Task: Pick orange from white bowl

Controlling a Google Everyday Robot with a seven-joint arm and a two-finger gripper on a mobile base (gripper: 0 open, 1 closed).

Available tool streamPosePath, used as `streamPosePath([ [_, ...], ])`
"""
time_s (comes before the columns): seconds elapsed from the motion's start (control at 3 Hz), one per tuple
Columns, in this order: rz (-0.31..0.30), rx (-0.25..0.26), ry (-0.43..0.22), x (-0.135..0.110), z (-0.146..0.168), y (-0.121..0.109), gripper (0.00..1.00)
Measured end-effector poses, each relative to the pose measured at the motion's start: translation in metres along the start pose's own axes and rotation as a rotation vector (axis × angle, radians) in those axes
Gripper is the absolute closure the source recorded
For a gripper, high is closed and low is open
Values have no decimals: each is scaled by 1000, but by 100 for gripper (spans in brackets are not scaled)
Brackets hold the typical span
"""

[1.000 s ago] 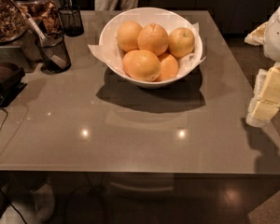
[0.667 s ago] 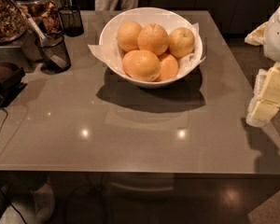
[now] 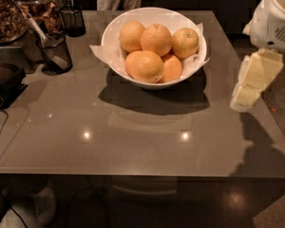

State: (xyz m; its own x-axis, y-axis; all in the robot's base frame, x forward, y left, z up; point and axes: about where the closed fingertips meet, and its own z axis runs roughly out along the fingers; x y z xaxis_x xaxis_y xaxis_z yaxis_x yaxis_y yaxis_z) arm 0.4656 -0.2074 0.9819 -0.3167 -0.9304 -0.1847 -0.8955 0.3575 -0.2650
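Task barely begun: the orange [image 3: 145, 65] lies untouched in the white bowl [image 3: 154, 83], far centre, while the gripper [image 3: 246, 93] hovers well apart at right, fully open.

Pincer [image 3: 244, 96] at right edge, arm [image 3: 275, 18] cut off.

So the arm [image 3: 275, 18] sits in the top right corner, a chunky white housing up high. The cream-coloured gripper [image 3: 244, 96] hangs just below it at the far right, tilted down and leftward.
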Motion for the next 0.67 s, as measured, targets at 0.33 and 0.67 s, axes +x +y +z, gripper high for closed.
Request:
streamPosePath([
  [0.33, 137, -3, 47, -16, 9, -28, 0],
  [0.67, 172, 8, 34, -22, 8, -30, 0],
])
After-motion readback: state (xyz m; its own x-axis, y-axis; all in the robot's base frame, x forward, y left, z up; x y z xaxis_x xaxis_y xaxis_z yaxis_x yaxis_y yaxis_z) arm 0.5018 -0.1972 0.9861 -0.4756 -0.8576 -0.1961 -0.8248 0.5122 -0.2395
